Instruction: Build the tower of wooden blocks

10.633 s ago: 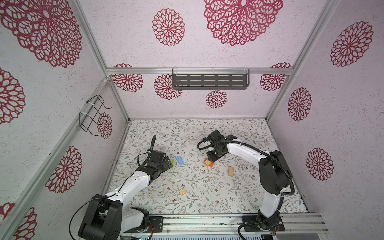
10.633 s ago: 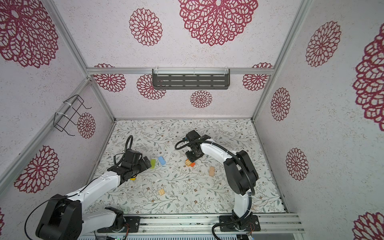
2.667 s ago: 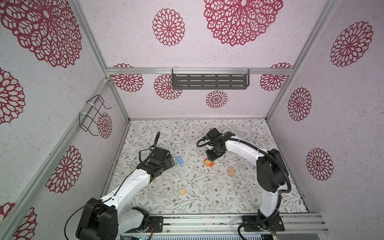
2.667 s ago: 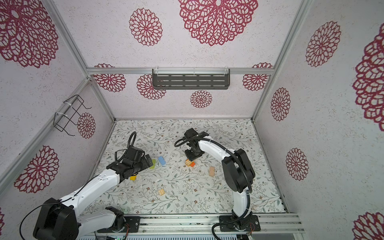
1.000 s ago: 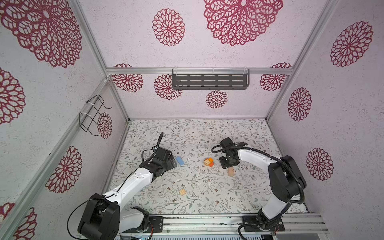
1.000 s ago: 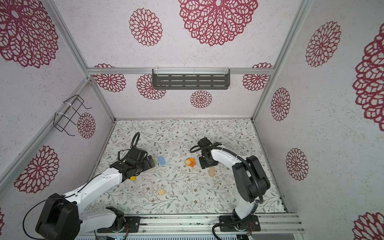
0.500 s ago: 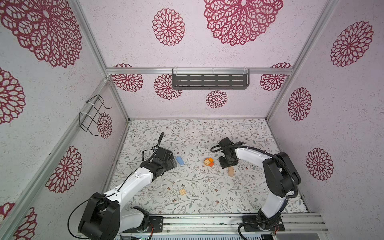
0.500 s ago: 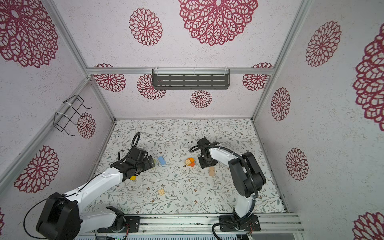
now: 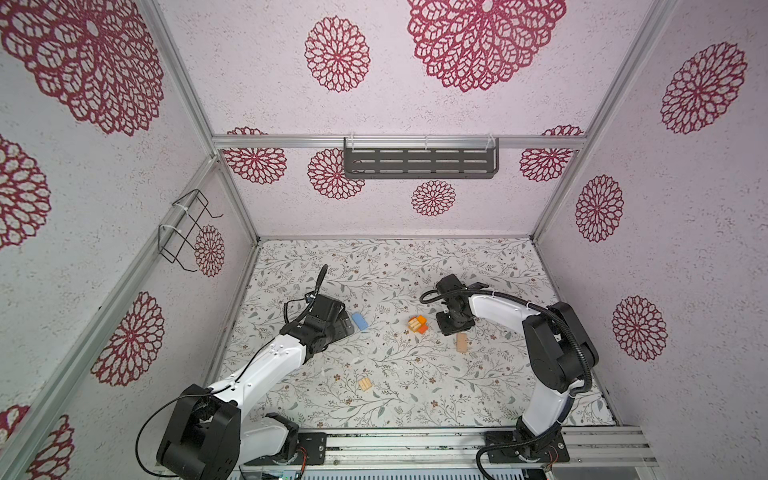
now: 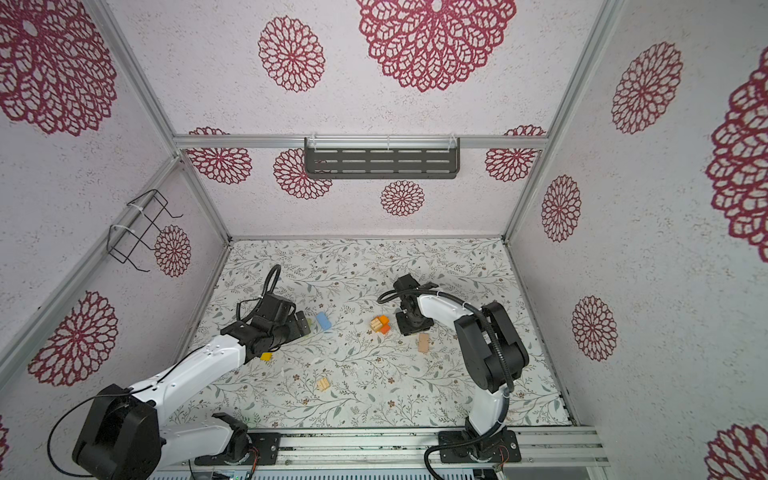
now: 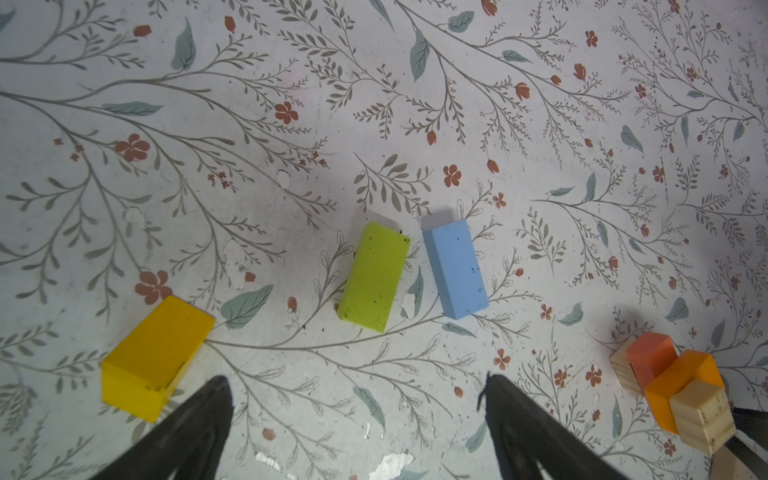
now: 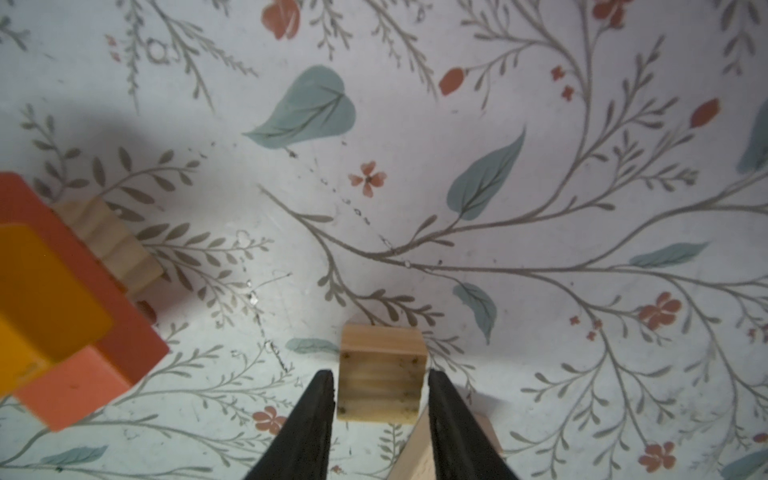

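while right gripper [image 12: 380,372] straddles tan block [image 12: 382,376], contact unclear.

The left arm [image 9: 270,365] and right arm [image 9: 498,307] are built from white link shells joined by black joint housings. Black cables [image 9: 318,286] are looped along each arm. Black base plates [image 9: 528,446] are fitted. Tapered black fingers [image 11: 199,432] are mounted.

Dark slotted shelf [image 9: 419,163] on back wall [image 9: 395,216]; wire rack [image 9: 183,231] on left wall [image 9: 104,270]; floral mat [image 9: 374,266] below.
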